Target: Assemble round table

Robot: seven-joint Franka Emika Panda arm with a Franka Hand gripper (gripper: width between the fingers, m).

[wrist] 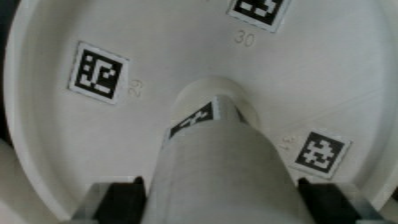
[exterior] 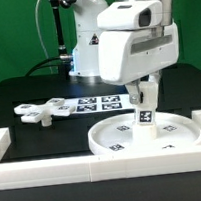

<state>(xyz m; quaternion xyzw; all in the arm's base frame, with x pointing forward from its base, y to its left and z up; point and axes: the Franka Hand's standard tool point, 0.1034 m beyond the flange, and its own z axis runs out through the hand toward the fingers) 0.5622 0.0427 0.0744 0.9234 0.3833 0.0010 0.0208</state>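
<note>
The large rimmed round disc [exterior: 144, 135] lies flat near the front of the table, tags facing up. The short cylindrical post [exterior: 145, 115] stands upright on the middle of the disc, held between the fingers of my gripper [exterior: 144, 96]. In the wrist view the post [wrist: 217, 165] fills the space between the two black fingertips [wrist: 121, 200] and reaches down to the disc [wrist: 160, 60]. The gripper [wrist: 219, 203] is shut on the post. The four-armed cross-shaped foot [exterior: 44, 111] lies on the black table at the exterior view's left.
A white straight-walled frame [exterior: 56, 170] runs along the front and both sides of the work area. The marker board [exterior: 101, 102] lies flat behind the disc. The arm's white base [exterior: 88, 49] stands at the back.
</note>
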